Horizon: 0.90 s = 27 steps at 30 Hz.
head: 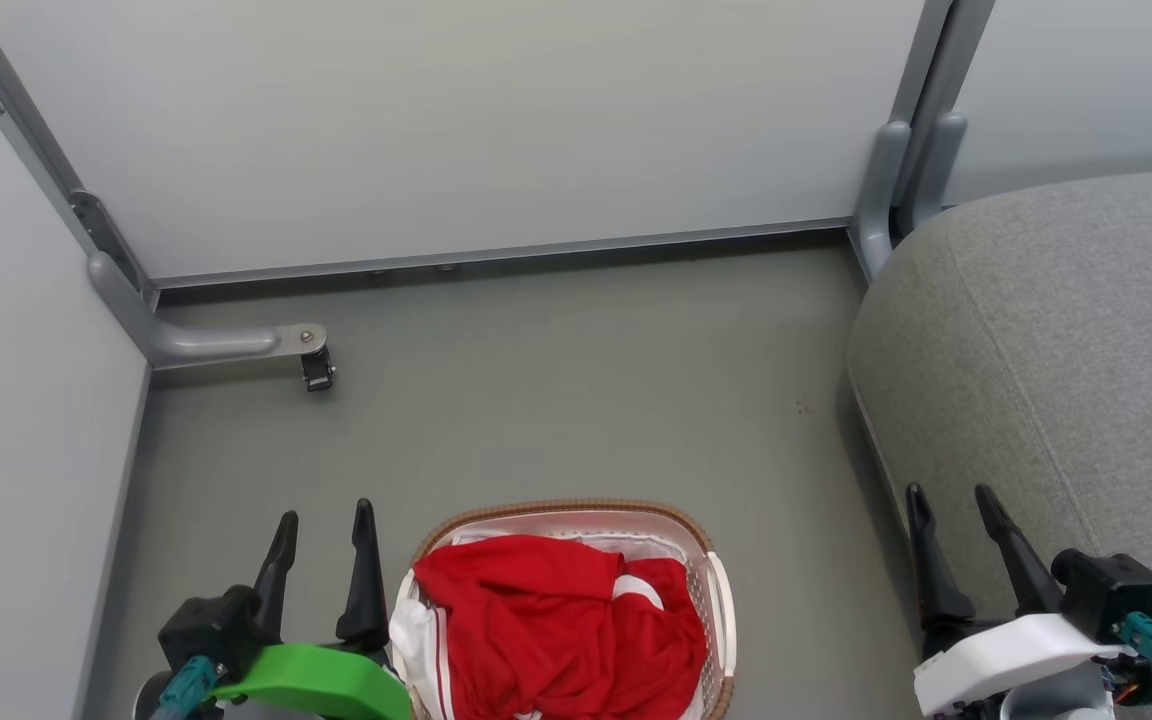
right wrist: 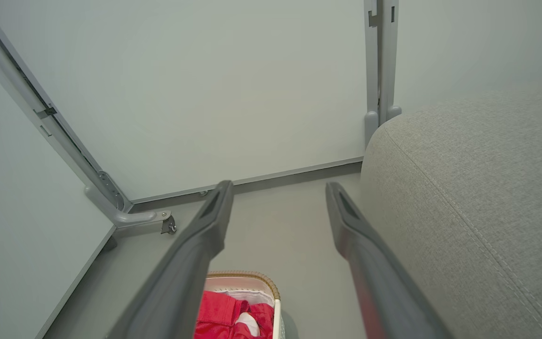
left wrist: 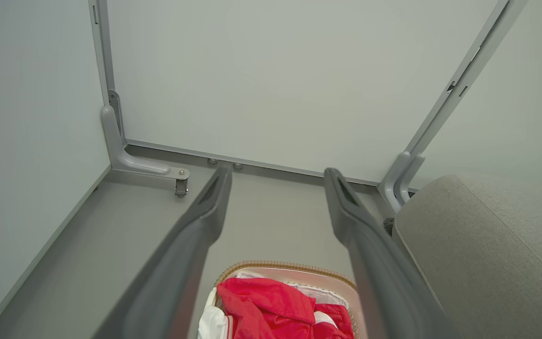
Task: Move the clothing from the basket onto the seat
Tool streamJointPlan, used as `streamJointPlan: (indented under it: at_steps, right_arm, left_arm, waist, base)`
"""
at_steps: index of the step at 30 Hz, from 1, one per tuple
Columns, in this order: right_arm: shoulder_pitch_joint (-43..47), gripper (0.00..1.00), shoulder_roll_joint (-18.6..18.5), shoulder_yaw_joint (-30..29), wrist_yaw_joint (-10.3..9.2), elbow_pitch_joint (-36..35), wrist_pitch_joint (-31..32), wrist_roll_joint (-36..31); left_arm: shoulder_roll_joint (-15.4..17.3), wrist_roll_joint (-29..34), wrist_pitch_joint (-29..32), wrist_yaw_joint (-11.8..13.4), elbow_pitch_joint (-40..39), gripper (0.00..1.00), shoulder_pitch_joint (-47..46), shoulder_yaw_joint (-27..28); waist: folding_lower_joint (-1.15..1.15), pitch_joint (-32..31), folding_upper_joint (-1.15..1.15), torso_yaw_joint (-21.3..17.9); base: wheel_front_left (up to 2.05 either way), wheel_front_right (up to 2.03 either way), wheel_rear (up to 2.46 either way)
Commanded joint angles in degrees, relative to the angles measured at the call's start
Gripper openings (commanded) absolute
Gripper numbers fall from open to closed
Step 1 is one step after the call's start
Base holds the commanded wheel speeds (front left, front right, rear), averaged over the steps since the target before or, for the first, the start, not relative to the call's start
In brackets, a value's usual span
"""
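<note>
The red clothing (head: 556, 625) with white stripes lies heaped in the white basket (head: 718, 600) with a brown rim, on the floor at the bottom centre of the head view. The clothing (left wrist: 271, 306) and basket rim (left wrist: 280, 266) also appear low in the left wrist view, and the clothing (right wrist: 224, 313) in the right wrist view. The grey seat (head: 1066, 350) fills the right side. My left gripper (head: 326, 520) stands open just left of the basket, holding nothing. My right gripper (head: 951, 495) stands open in front of the seat's edge, empty.
Pale partition walls enclose the floor at the back and left. A grey metal foot with a caster (head: 316, 368) juts out at the back left. A grey post (head: 886, 200) stands at the back right beside the seat. White cloth (head: 414, 630) lies at the basket's left side.
</note>
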Motion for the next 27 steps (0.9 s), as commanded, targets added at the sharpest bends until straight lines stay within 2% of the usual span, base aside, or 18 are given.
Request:
streamJointPlan:
  at_steps: [1, 27]
  right_arm:
    - [0.8, 1.00, -0.3, 0.1, 0.01, -0.1, -0.6, -1.3]
    - [2.0, 1.00, -0.4, 0.4, 0.01, -0.9, -3.3, -12.6]
  left_arm:
    - [0.4, 1.3, -0.5, 0.3, -0.1, 1.00, 0.7, -0.1]
    - [0.5, 10.8, -3.3, 1.1, 3.5, 1.00, 1.1, -2.9]
  waist:
    - [0.00, 0.0, 0.00, 0.0]
    - [0.00, 0.3, 0.00, 0.6]
  base:
    - [0.00, 0.00, 0.00]
    - [0.00, 0.00, 0.00]
